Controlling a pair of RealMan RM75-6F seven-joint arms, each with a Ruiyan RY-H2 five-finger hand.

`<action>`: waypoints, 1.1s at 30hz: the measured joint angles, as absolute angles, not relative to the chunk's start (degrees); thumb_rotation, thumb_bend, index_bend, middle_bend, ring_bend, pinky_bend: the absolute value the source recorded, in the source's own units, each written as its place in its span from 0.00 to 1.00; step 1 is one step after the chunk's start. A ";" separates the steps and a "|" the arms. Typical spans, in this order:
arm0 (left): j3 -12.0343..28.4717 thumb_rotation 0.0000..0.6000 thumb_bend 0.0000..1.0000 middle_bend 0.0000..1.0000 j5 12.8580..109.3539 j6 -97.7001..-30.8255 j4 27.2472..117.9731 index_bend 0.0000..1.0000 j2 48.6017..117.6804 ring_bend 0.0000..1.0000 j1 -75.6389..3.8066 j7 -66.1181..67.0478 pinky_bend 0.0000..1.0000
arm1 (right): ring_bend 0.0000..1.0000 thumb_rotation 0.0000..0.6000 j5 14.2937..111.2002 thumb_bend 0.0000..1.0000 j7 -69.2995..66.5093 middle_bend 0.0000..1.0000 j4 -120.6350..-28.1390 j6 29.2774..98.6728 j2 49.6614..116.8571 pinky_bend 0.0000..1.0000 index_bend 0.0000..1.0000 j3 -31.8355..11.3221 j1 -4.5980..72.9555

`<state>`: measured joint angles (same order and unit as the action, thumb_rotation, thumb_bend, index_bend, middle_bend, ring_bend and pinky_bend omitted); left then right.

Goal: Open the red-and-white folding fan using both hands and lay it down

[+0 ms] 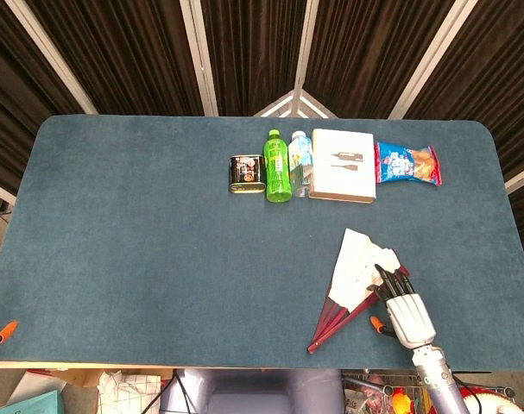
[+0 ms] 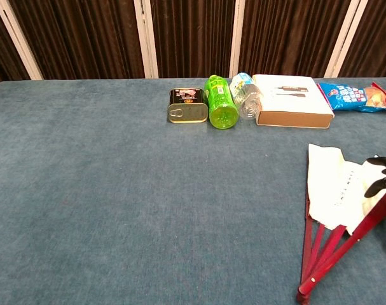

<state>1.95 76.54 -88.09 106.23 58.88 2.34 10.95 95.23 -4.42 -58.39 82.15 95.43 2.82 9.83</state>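
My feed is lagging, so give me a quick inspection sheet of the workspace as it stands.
Surface: blue felt table, flat.
Job's things: red-and-white fan partly spread, lying near the front right edge.
Clutter: tin can, green bottle, clear bottle, white box, snack bag, in a row at the back.
Hands: right hand at the fan's right edge, fingertips over it; grip unclear. Left hand just in view at the front left edge.
Cables: black ones off the front edge.
Surroundings: dark curtains behind.
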 measured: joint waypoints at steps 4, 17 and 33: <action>2.00 1.00 0.19 0.00 76.38 -88.03 106.24 0.08 58.93 0.00 2.31 11.10 0.00 | 0.14 1.00 95.13 0.25 -4.38 0.05 -57.78 81.79 95.75 0.11 0.36 2.99 9.85; 2.01 1.00 0.19 0.00 76.30 -88.05 106.33 0.08 59.13 0.00 2.28 11.69 0.00 | 0.14 1.00 95.41 0.25 -4.27 0.05 -56.52 79.84 97.66 0.11 0.42 2.88 11.69; 1.98 1.00 0.19 0.00 76.38 -87.94 106.24 0.08 59.16 0.00 2.21 11.81 0.00 | 0.16 1.00 94.25 0.39 -6.16 0.06 -54.50 78.12 99.67 0.11 0.53 1.29 13.98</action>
<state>1.98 76.38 -87.94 106.24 59.16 2.21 11.81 94.25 -6.16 -54.50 78.12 99.67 1.29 13.98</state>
